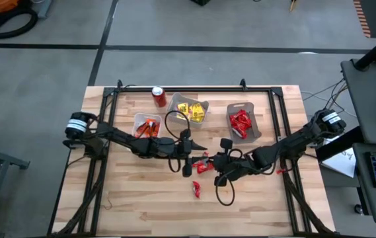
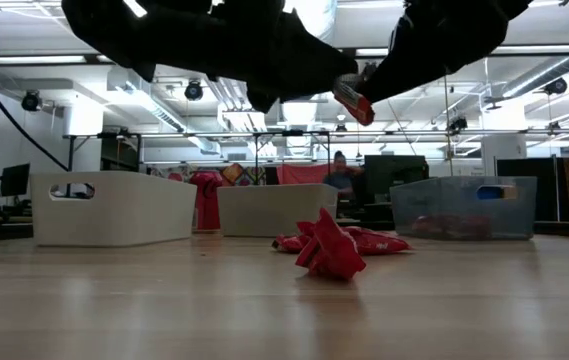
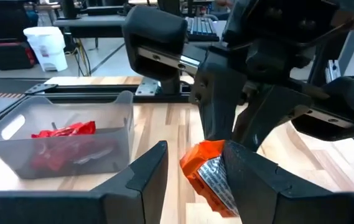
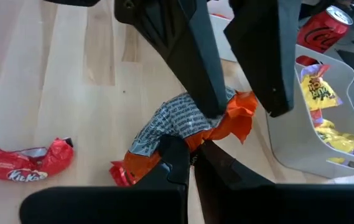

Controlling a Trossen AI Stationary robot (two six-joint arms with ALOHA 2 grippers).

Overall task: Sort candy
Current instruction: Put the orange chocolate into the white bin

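- Right gripper (image 4: 192,155) clenched on an orange wrapper (image 4: 183,130), pinching its upper edge; the piece hangs above the table (image 1: 141,205), mid-table in the high view.
- Left gripper (image 3: 195,180) meets it from the opposite side, fingers (image 3: 149,171) spread, one on each side of the same wrapper (image 3: 209,174). Whether they press on it: cannot tell.
- Low view: wrapper (image 2: 354,100) is in the air under both arms, clear of the board.
- Just below the grippers, loose red candy (image 1: 204,166) lies on the table; one more red piece (image 1: 196,191) nearer the front edge, apart from the rest. Another red piece (image 4: 24,163) lies beside the right gripper.
- Three bins stand behind the grippers: left bin (image 1: 146,125) with orange and red pieces, middle bin (image 1: 190,110) with yellow, right bin (image 1: 242,121) with red.
- Red can (image 1: 159,96) stands upright between the left and middle bins, toward the far edge.
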